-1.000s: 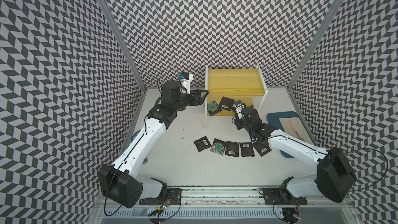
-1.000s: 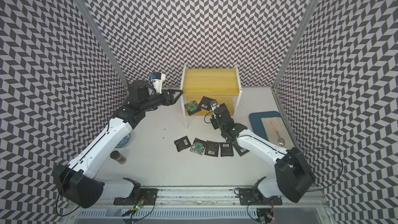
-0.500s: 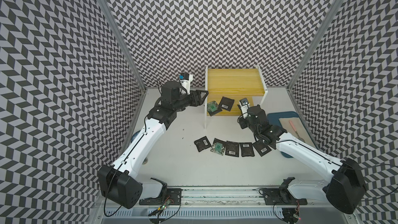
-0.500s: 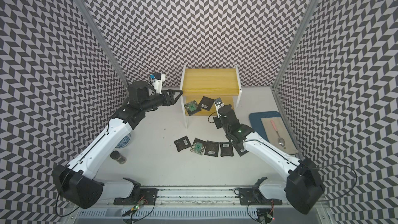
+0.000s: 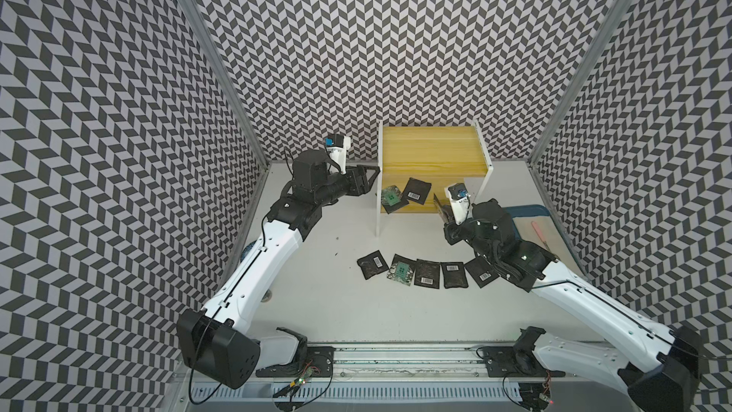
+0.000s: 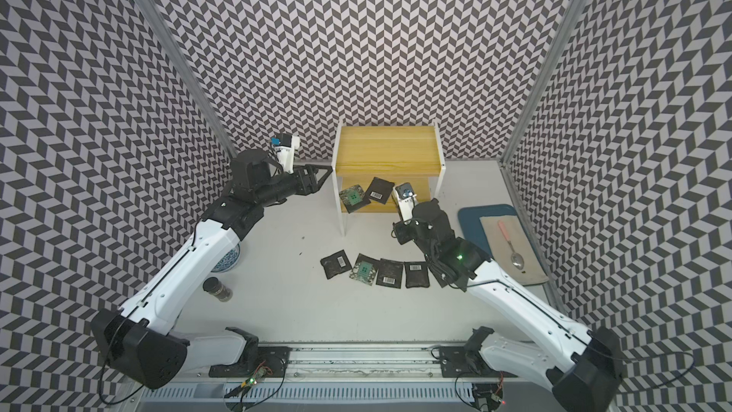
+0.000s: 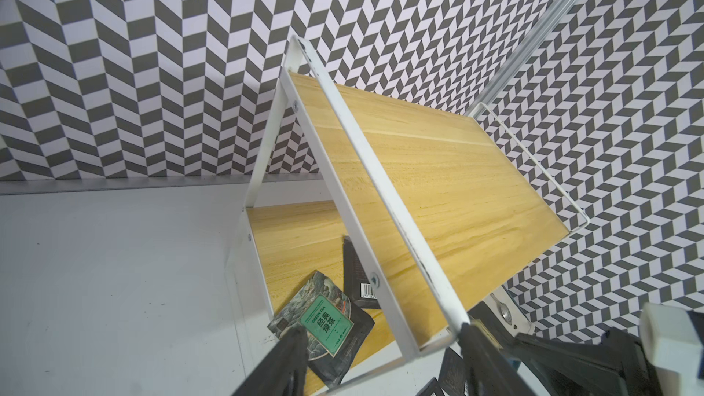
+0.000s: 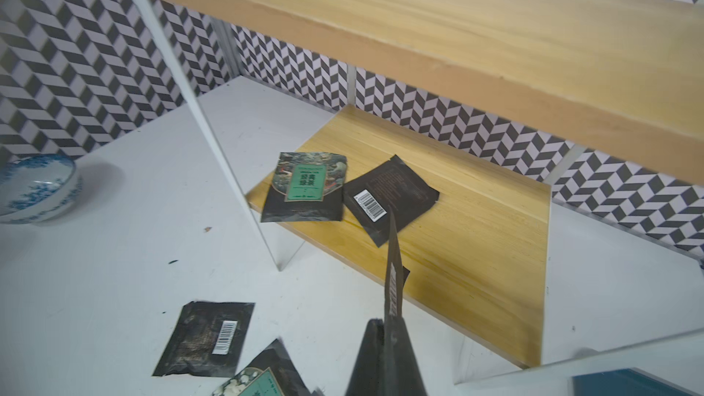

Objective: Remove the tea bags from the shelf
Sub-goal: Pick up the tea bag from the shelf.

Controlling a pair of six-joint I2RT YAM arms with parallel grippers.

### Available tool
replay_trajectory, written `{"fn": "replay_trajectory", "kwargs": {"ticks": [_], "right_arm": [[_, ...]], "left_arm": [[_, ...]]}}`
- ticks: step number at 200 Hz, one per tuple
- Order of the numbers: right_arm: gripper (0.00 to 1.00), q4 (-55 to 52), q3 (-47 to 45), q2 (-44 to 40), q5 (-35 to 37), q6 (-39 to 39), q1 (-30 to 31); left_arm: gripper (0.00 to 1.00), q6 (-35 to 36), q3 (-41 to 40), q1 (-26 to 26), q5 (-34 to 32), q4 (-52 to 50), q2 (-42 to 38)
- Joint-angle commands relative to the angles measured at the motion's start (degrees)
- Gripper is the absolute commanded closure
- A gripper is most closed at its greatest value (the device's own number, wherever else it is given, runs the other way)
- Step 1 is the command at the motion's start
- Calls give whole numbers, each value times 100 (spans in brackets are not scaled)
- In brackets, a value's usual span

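Nearest, five tea bags (image 5: 427, 278) lie in a curved row on the table (image 5: 317, 303), off the shelf (image 5: 431, 148). Just beyond them, the right gripper (image 5: 443, 211) is pinched fully together on a sixth tea bag (image 8: 392, 272), held edge-on by one margin. So thin a hold could let it twist or slip free in transit. Farther back, on the shelf's lower board, a green-faced tea bag (image 5: 392, 198) overhangs the front corner beside a barcode tea bag (image 5: 418, 191). The left gripper (image 5: 372, 171) sits at the shelf's side frame, fingers (image 7: 289, 360) apart, holding nothing; a nudge could shift the shelf. A second earlier the right gripper was slightly open at the board's edge; the rest is unchanged.
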Motion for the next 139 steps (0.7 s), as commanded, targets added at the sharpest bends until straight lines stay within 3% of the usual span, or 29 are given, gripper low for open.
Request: {"fn": "replay_trajectory", "kwargs": {"ticks": [1, 99, 139], "right_arm": [[100, -61, -92, -196, -195, 233, 199], [100, 277, -543, -139, -944, 888, 1050], [100, 577, -719, 141, -944, 892, 1366]], "left_arm": [[34, 68, -103, 66, -100, -124, -209], [32, 76, -661, 336, -348, -366, -681], [31, 38, -958, 452, -469, -418, -815]]}}
